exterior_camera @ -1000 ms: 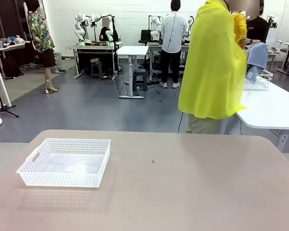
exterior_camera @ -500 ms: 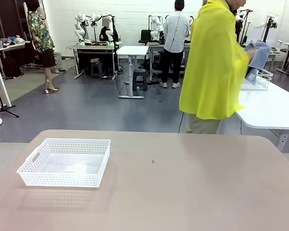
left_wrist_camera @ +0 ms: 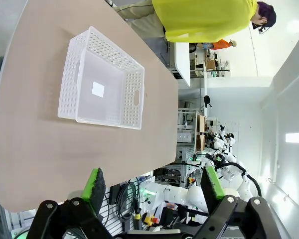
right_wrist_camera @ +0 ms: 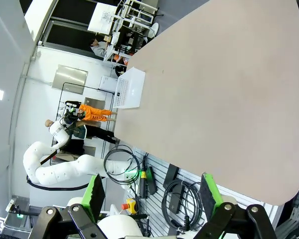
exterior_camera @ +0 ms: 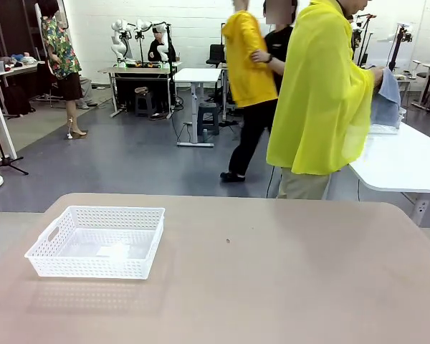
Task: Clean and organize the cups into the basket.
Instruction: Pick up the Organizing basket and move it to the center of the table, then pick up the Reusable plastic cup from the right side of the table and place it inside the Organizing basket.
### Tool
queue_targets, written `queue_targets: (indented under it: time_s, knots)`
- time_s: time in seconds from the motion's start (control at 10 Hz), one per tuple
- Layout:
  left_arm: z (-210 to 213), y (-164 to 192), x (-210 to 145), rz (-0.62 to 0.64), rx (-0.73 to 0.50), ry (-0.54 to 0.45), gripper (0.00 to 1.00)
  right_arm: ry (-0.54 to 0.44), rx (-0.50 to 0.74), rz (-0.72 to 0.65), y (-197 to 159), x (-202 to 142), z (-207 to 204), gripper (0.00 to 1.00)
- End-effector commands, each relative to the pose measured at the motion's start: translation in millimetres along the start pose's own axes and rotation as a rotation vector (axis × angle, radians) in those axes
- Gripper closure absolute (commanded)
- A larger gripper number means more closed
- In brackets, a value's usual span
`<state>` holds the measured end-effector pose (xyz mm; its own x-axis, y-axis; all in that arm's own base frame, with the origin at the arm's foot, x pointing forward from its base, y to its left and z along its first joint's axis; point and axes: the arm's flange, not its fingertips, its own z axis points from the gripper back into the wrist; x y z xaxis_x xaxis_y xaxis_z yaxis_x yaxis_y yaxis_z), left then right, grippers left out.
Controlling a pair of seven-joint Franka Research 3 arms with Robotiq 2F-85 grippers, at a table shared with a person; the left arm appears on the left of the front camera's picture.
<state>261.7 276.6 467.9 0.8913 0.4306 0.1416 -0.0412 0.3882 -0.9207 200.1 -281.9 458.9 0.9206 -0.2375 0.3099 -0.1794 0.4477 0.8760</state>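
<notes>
The basket was white, its walls a fine lattice of holes. The worktop was plain beige-brown. The person wore bright yellow, and the cloth was pale blue. The left end effector and right end effector were black with green pads.

**Both tools spread wide, held high**

The left tool has its two black fingers set far apart, and the green pads face each other across the gap. The right tool stands the same way, with its fingers parted wide and a green pad upright at each side. Each tool hangs well apart from the worktop, which lies ahead of its fingertips.
</notes>
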Motion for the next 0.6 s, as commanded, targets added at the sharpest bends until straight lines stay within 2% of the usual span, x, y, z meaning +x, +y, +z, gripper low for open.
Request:
queue_targets:
  time_s: [0.0,0.5]
  knots:
    - [0.1,-1.1,-1.3,0.013,-0.002,-0.006,0.0,-0.015,0.003,-0.006,-1.7,1.2,0.1,0.0]
    - [0.1,-1.1,-1.3,0.013,-0.002,-0.006,0.0,-0.015,0.003,-0.006,-1.7,1.2,0.1,0.0]
